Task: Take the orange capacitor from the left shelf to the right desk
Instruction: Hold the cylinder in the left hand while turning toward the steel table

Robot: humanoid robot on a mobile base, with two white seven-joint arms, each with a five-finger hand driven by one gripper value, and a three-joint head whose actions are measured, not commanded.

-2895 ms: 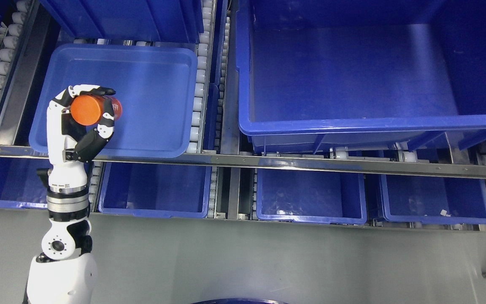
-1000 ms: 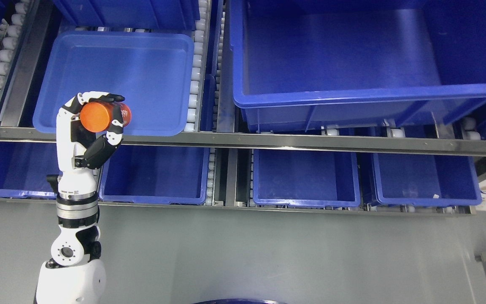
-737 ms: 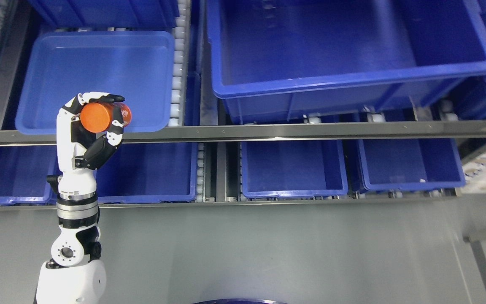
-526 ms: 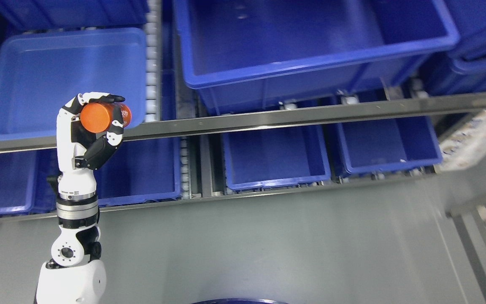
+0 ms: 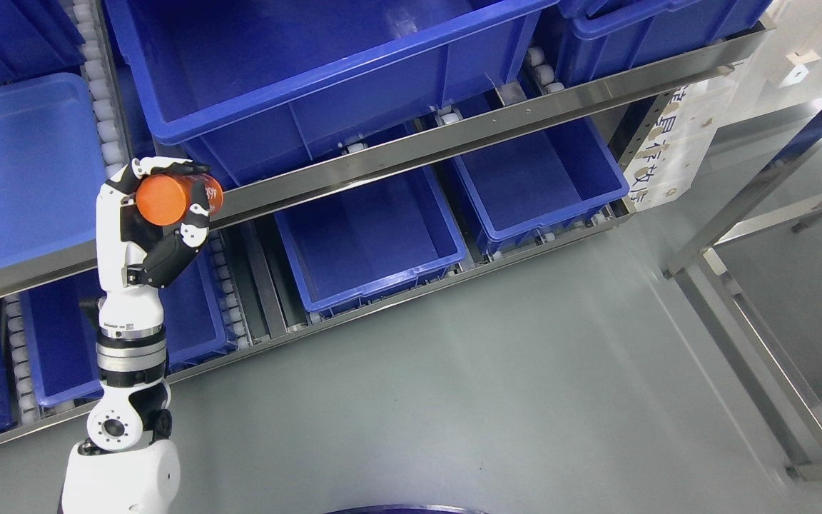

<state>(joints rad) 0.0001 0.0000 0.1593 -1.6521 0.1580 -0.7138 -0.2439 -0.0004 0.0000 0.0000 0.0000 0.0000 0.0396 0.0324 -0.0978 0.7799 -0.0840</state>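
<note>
- The shelf (image 5: 411, 146) fills the far side of the scene and runs slantwise across it, its steel front rail climbing from lower left to upper right.
- The grey floor (image 5: 496, 400) covers the near half, bare and smooth.
- A big deep blue bin (image 5: 311, 78) sits on the upper level, its near wall just behind the rail.
- A shallow, lighter blue tray (image 5: 18, 171) lies at the far left on that same level.
- Four smaller blue bins rest on the lower level: two at the left, one in the middle (image 5: 368, 243), one to its right (image 5: 539, 178).
- A metal frame (image 5: 753, 343), perhaps table legs, stands at the right, well apart from the shelf.
- The white left arm (image 5: 125, 357) rises from the lower left, upright in front of the shelf.
- The left hand (image 5: 150, 214) has its fingers wrapped round the orange capacitor (image 5: 168, 199), holding it clear of every bin, in the air, level with the rail.
- The capacitor lies on its side, one flat round end towards me, with white print on its far part too small to read.
</note>
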